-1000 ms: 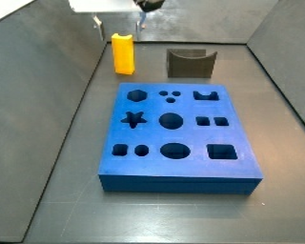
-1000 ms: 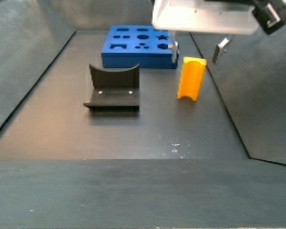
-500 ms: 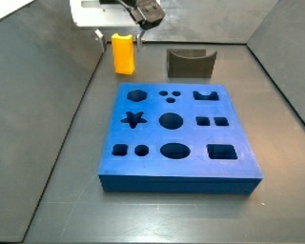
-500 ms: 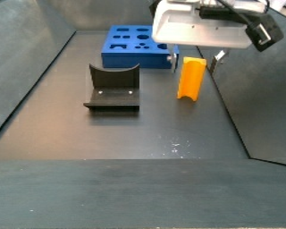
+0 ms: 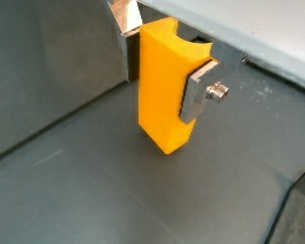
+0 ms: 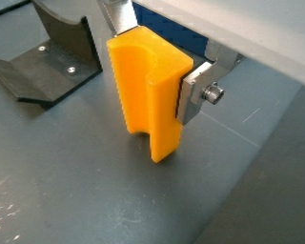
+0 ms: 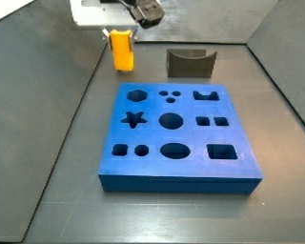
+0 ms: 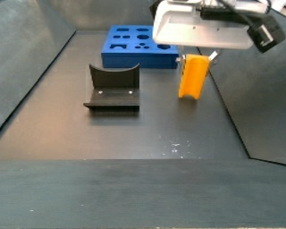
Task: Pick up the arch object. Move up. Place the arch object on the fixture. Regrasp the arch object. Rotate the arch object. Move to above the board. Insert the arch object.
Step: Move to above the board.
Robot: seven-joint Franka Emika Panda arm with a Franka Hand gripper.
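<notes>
**Mia:** What is closest in the side view with the blue slab in front?

**Ben:** The board (image 7: 178, 133). It is one big blue slab with lots of shaped holes. There is bare dark floor in front of it and on both sides, up to the grey walls.

**Mia:** And behind it?

**Ben:** One fixture (image 7: 190, 63), dark and blocky with a dip on top. It stands apart from the board. Off to its side is one arch object (image 7: 122, 51), yellow-orange and standing up tall near the wall.

**Mia:** Where is the gripper?

**Ben:** The gripper (image 7: 121, 34) is down over the top of the arch object. In both wrist views the silver fingers (image 6: 197, 89) sit flat on two sides of the block (image 5: 166, 86). It looks gripped, with the plates touching it.

**Mia:** Is the block off the floor?

**Ben:** I cannot tell. Its bottom end is at the floor or just above it.

**Mia:** What do the wrist views add?

**Ben:** A wrist view shows the notch at the block's low end (image 6: 152, 91) and the fixture (image 6: 56, 57) close by. It also shows a blue strip of the board.

**Mia:** And the side view from the far end?

**Ben:** There the fixture (image 8: 112, 88) is nearest, the block (image 8: 195, 75) beside it with open floor between them, and the board (image 8: 136, 48) at the back.
</notes>
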